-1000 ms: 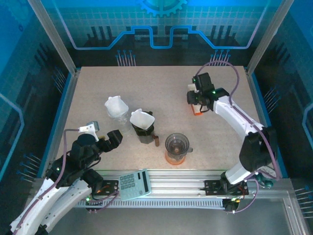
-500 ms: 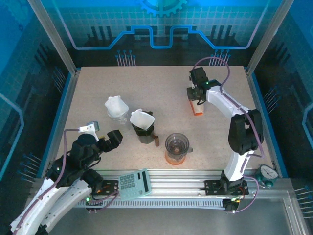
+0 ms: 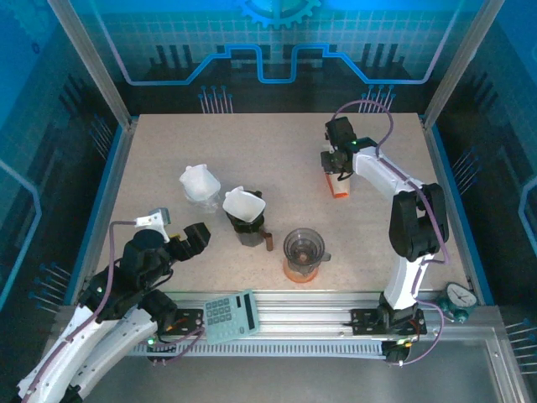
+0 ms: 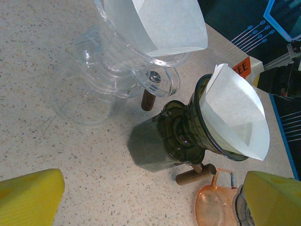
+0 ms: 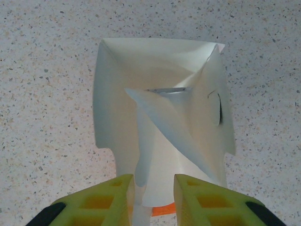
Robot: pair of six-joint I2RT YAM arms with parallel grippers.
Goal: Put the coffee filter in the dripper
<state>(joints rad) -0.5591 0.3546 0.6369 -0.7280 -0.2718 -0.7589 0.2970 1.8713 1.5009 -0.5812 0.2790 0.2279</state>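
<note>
Since a second ago my right arm has folded its elbow upward and settled the right gripper (image 3: pixel 339 161) over the orange filter box (image 3: pixel 338 186) at the far right of the table (image 3: pixel 277 151); my left arm has not moved. On the right wrist camera my jaws have narrowed about the lower edge of a white paper coffee filter (image 5: pixel 160 136), which lies inside the open box, well apart from the drippers; whether the pads (image 5: pixel 108 197) already press it I cannot tell. The left gripper (image 4: pixel 150 202) is released, spread wide, near the dark dripper (image 4: pixel 207 136) that already carries a filter; the clear dripper (image 4: pixel 141 56) behind it has one also. I judge the empty dripper on the orange base (image 3: pixel 303 250) to be the goal. The paper looks very light, thin and soft; a hard squeeze would crumple it, and two sheets may cling together; I should pinch one wall near the seam, gently, and lift slowly.
</note>
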